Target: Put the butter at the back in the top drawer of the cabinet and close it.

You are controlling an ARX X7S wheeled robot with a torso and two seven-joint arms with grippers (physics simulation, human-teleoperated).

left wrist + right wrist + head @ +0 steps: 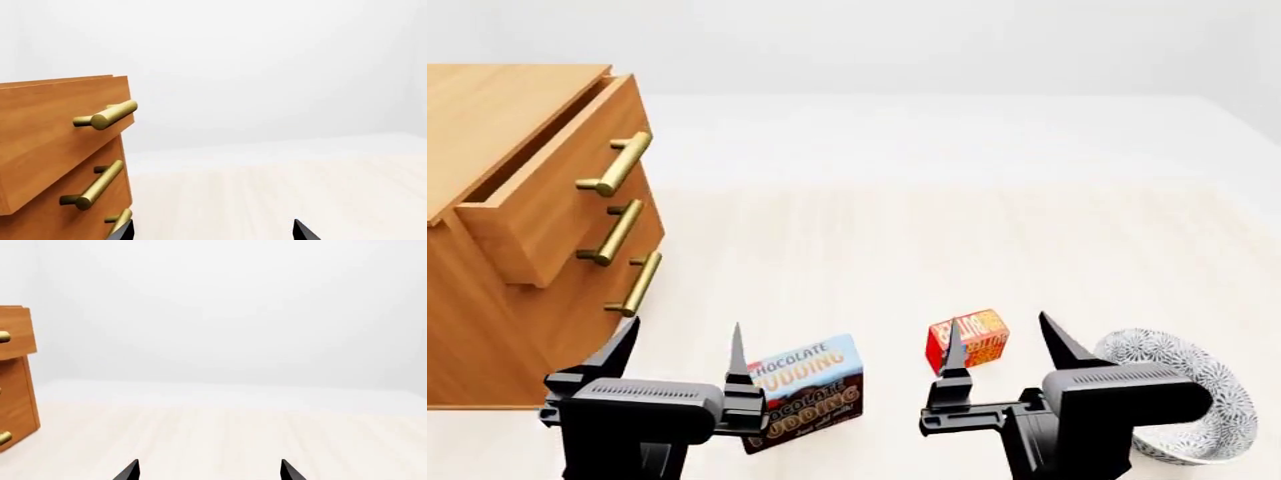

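Note:
The butter (968, 339), a small red-and-orange carton, stands on the table just beyond my right gripper (1004, 346), which is open and empty. The wooden cabinet (481, 300) stands at the left; its top drawer (554, 190) is pulled out, brass handle (615, 165) in front. My left gripper (681, 350) is open and empty, in front of the cabinet's lower right corner. The left wrist view shows the open top drawer (53, 135) and its handle (107, 116), with my left gripper (213, 232) open. The right wrist view shows my right gripper (209, 471) open over bare table; the butter is out of view there.
A brown-and-blue chocolate pudding box (803, 392) stands between my two grippers. A patterned bowl (1190, 385) sits at the right, beside my right arm. The two lower drawers (627, 260) are closed. Pale table stretches beyond.

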